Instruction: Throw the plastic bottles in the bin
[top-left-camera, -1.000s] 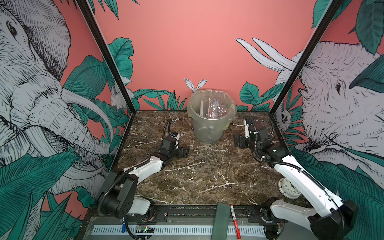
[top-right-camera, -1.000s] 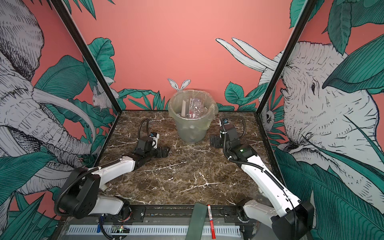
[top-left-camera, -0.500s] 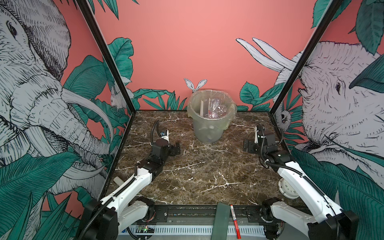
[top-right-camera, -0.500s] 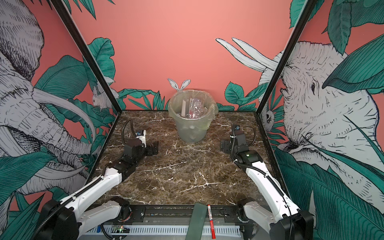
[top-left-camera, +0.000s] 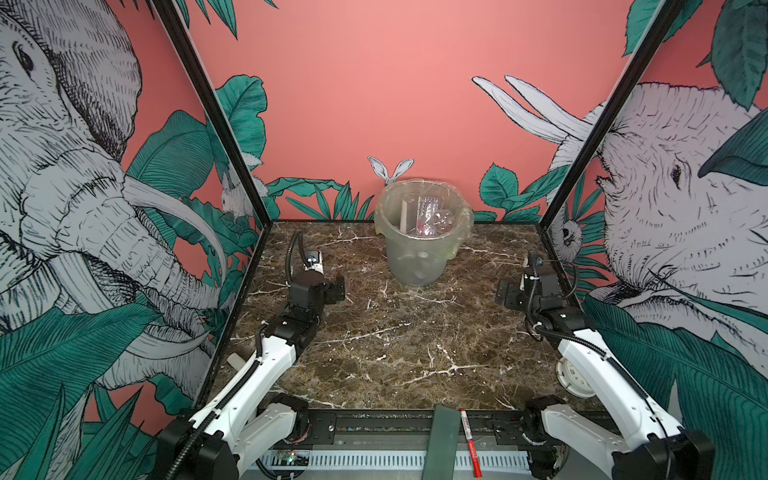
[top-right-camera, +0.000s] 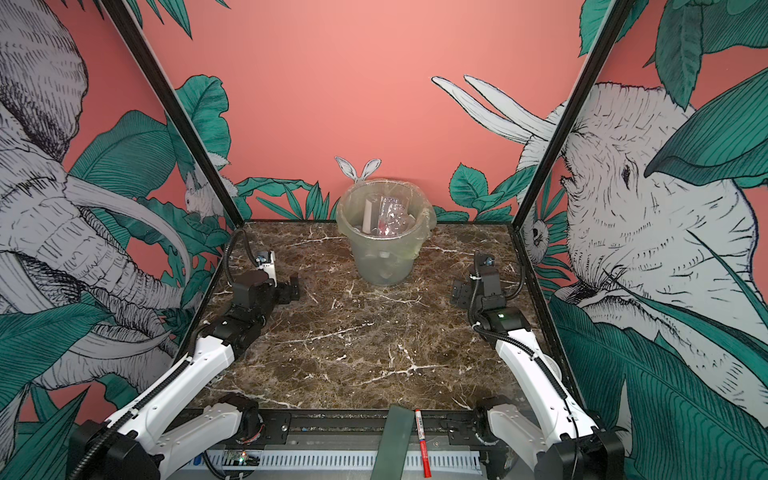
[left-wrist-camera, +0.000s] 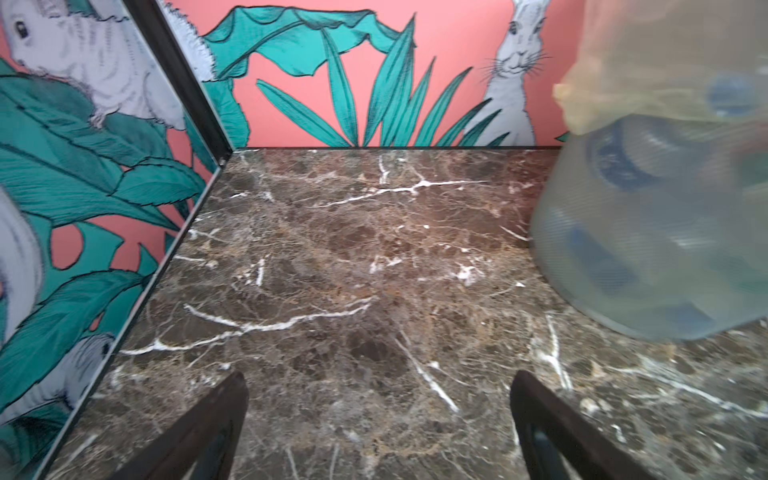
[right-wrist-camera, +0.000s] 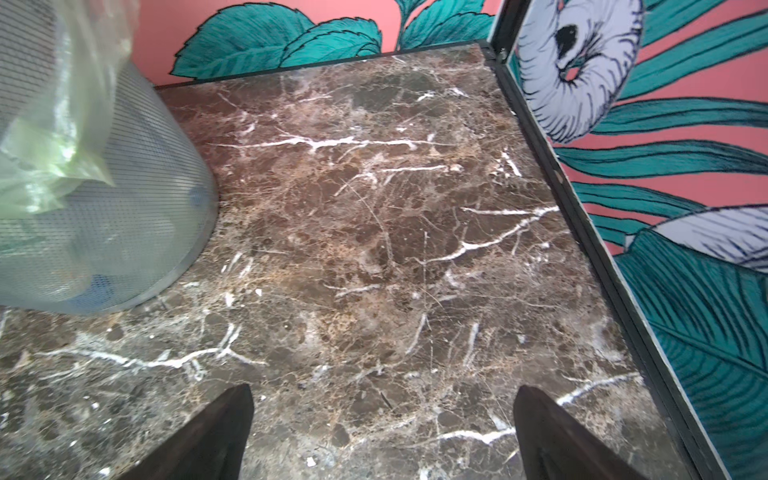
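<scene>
Brown marble tabletop, jungle murals on three sides.

Far left: the left gripper sits low over the stone near the left wall, pointing inward. Seen from its own wrist camera, the left gripper has its jaws spread wide, with only tabletop between them and nothing held.

Centre back, close to the rear wall: the bin, a grey-green bucket, stands upright with a clear bag liner folded over its rim. Inside lie the plastic bottles, a crumpled clear heap close under the rim. A pale upright piece stands at the heap's left. We cannot count the bottles.

Front rail, just right of centre: a dark green strip and a red-and-white marker pen lie side by side.

Right: the right gripper is low near the right wall, facing inward, well apart from the bin. From its wrist camera, the right gripper shows its jaws fully apart and empty over the stone. Near the table's right edge, beside the forearm, lies a white round disc.

Views compared: both top views look down into the bin's mouth, which neither wrist view does. The wrist views see through the translucent wall instead. In the left wrist view the bin is blurred, with blue cap and label shapes stacked down to its base. In the right wrist view the bin shows a fine mesh pattern on its wall and a blue patch low inside. We find the strip, pen and disc in the top views only.
</scene>
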